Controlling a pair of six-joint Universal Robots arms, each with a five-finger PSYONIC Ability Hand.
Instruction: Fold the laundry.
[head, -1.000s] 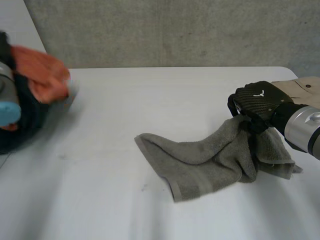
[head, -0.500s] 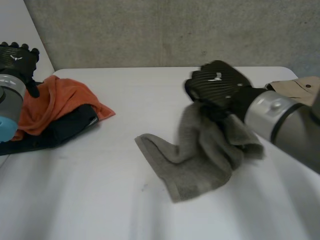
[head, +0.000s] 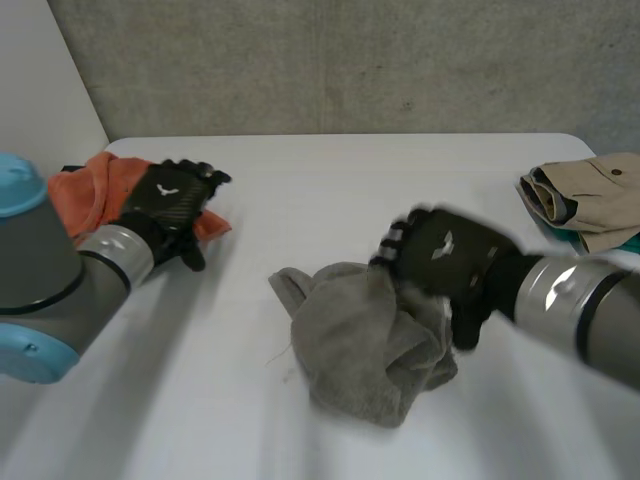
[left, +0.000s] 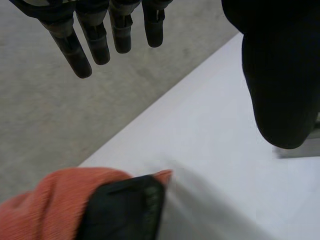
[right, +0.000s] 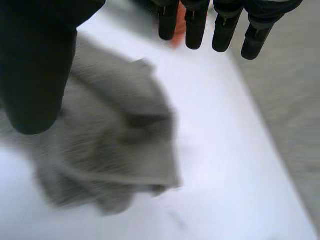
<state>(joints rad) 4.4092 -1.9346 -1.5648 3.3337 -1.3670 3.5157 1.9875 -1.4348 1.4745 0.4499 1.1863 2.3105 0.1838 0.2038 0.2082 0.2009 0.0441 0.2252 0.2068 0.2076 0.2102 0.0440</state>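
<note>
Near the middle of the white table (head: 330, 190): a grey towel (head: 365, 345), all bunched up in a soft heap, not folded. Right at the heap's right side, the right hand (head: 440, 255), black, palm down. Hard to tell if touching the towel or just over it. From the right wrist view, the same towel (right: 110, 130) under the palm, fingers (right: 195, 25) straight and spread wide from the thumb (right: 35, 65), holding nothing.

Well apart, at the far left corner of the table, an orange cloth (head: 90, 185) in a pile. Over its near edge, the left hand (head: 170, 200). From the left wrist view, fingers (left: 95, 35) straight and wide from the thumb (left: 280, 85), nothing between them. Below the fingertips, the orange cloth (left: 45, 205) with a black cloth (left: 125, 210) under it.

At the far right edge of the table, some folded beige clothes (head: 600, 195).
</note>
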